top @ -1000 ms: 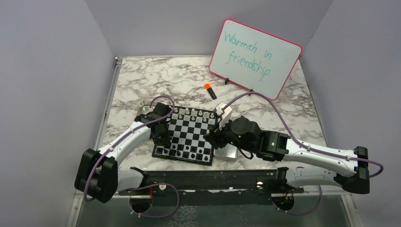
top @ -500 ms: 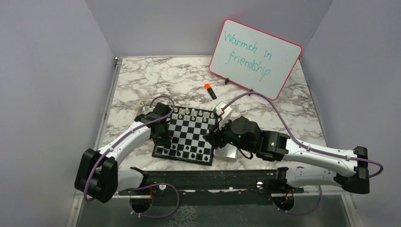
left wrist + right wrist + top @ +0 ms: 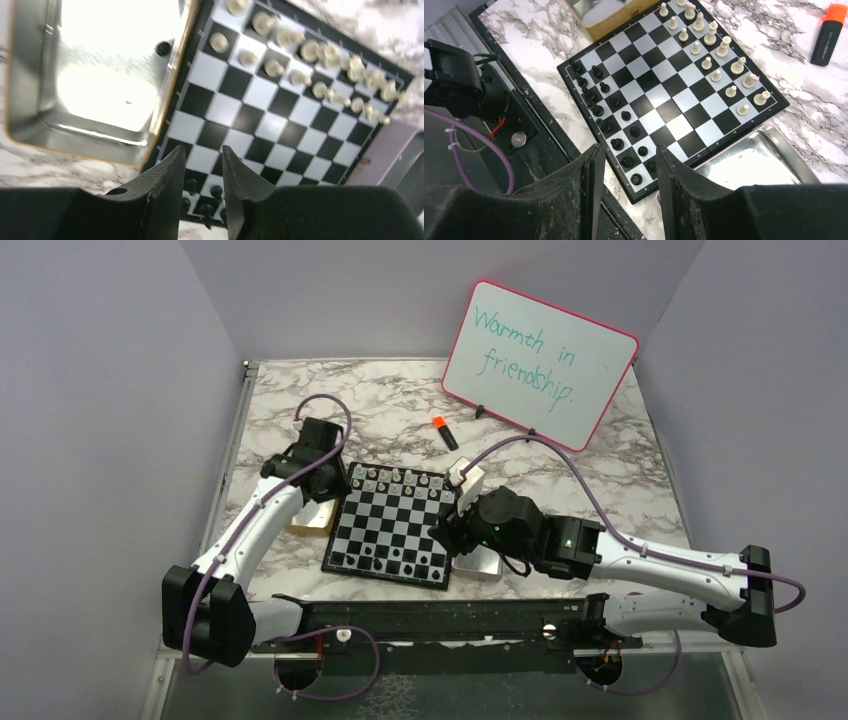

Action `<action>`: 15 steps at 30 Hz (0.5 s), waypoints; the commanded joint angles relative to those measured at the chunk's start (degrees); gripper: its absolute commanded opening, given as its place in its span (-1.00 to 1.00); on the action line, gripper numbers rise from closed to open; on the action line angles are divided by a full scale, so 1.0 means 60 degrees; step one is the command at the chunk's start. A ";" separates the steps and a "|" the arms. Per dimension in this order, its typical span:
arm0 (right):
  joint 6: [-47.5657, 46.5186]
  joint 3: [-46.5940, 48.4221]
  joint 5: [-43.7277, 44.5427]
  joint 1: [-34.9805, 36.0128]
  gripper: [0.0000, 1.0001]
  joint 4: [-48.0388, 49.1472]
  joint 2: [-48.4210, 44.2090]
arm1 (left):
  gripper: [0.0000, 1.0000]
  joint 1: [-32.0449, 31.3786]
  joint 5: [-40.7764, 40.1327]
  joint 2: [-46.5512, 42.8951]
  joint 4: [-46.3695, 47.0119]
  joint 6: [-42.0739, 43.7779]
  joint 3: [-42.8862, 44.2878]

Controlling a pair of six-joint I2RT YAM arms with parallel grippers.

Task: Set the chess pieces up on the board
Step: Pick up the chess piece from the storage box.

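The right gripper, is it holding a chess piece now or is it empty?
Empty. In the right wrist view the right gripper has its jaws apart with nothing clamped; the board shows through the gap.

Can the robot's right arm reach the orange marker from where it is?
Probably yes. The right gripper hangs open above the board's right side, and the marker lies on bare table past the board's far edge. Only the white pieces stand between, and it could pass above them.
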 commanded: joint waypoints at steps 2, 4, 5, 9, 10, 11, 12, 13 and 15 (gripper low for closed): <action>-0.0036 0.0644 -0.0005 0.0002 -0.06 -0.0322 0.0168 | -0.31 0.2338 0.0832 0.0430 0.1395 0.1137 0.0048; -0.0137 0.0735 0.0077 0.0002 -0.05 -0.0403 0.0223 | -0.31 0.2800 0.0988 0.0594 0.1941 0.1233 -0.0041; -0.0172 0.0744 0.0168 0.0002 -0.05 -0.0421 0.0225 | -0.31 0.2972 0.1128 0.0729 0.2148 0.1221 -0.0054; -0.0248 0.0851 0.0668 0.0002 -0.06 -0.0625 0.0087 | -0.31 0.3535 0.1768 0.1342 0.2893 0.1293 -0.0084; -0.0255 0.0876 0.0834 0.0002 -0.06 -0.0685 0.0042 | -0.31 0.3598 0.1881 0.1477 0.3020 0.1404 -0.0066; -0.0238 0.0918 0.1030 0.0002 -0.06 -0.0764 -0.0032 | -0.31 0.3645 0.1952 0.1612 0.3054 0.1471 -0.0015; -0.0217 0.0987 0.1207 0.0002 -0.06 -0.0860 -0.0079 | -0.31 0.3678 0.2010 0.1725 0.3095 0.1498 -0.0006; -0.0213 0.1045 0.1362 0.0002 -0.06 -0.0918 -0.0120 | -0.31 0.3740 0.2116 0.1806 0.3135 0.1547 -0.0018; -0.0239 0.1170 0.1670 0.0002 -0.06 -0.0977 -0.0192 | -0.32 0.3787 0.2307 0.1931 0.3268 0.1655 -0.0040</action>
